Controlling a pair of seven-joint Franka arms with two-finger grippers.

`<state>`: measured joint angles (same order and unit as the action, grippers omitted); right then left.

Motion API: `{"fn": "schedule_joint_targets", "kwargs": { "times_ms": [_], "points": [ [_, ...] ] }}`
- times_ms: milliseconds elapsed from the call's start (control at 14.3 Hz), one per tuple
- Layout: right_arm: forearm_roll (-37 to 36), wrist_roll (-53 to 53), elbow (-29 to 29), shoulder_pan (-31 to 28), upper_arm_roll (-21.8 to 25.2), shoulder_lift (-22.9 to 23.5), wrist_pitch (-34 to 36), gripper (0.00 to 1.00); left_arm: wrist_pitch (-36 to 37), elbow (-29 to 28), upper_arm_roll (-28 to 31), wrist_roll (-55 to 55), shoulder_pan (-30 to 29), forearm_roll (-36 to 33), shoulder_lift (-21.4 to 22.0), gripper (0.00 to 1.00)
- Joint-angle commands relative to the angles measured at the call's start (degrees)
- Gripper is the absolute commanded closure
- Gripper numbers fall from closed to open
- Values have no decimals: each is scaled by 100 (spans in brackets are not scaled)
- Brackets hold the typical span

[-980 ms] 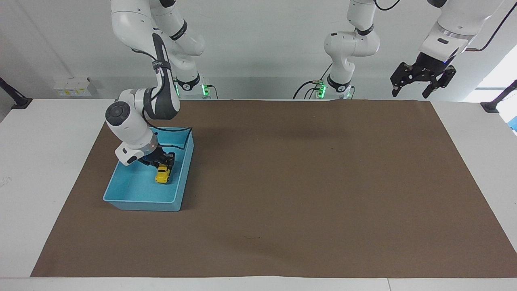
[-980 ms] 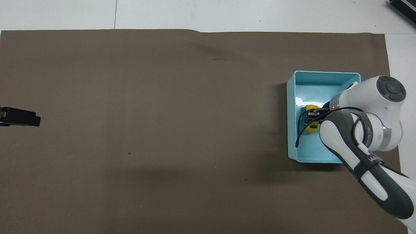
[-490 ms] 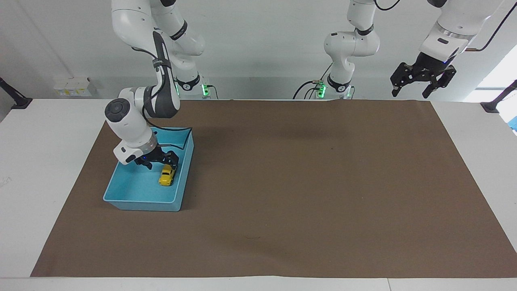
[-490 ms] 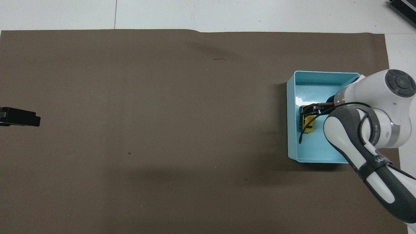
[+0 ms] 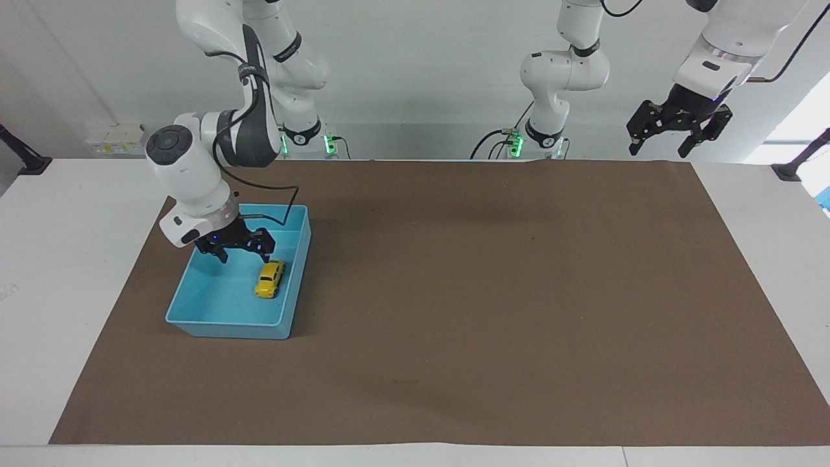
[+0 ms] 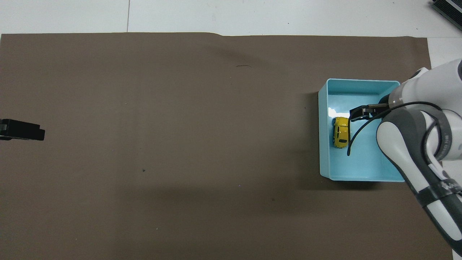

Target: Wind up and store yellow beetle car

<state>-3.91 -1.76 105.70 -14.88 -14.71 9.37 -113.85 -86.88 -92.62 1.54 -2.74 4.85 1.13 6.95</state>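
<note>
While the small yellow beetle car rests on its wheels inside the light blue plastic bin, against the wall toward the table's middle, the right gripper hangs well above it, fingers spread and empty, its wrist bent down. The left gripper, open, waits raised over its own end of the brown paper mat.

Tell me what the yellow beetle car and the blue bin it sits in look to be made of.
Yellow beetle car: glossy painted shell, plastic or die-cast metal, can't tell which; it shows a slight sheen and dark windows. Blue bin: smooth moulded plastic, likely; thin uniform walls, rounded corners and a bright glare patch on its floor.
</note>
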Motion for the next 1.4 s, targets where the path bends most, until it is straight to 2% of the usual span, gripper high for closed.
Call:
{"fn": "schedule_joint_targets", "kwargs": {
  "times_ms": [0,280,560,770,1120,1330],
  "points": [
    [-241,-156,-296,152,-32,-75,415,0,74,-19,-22,36,-37,-26,61,0],
    [-268,-842,-305,530,-76,-418,759,0,74,-19,-22,36,-37,-34,61,0],
    [-110,-870,-453,653,-128,-691,1109,0,74,-28,-22,36,-37,-34,61,0],
    [180,-870,-840,653,-146,-665,1610,0,74,-28,-22,36,-37,-25,61,0],
    [189,-835,-1464,583,-103,-700,2340,0,74,-28,-22,36,-46,-25,61,0],
    [198,-826,-1623,531,-32,-718,2586,0,74,-28,-22,36,-46,-34,61,0]
  ]
}}
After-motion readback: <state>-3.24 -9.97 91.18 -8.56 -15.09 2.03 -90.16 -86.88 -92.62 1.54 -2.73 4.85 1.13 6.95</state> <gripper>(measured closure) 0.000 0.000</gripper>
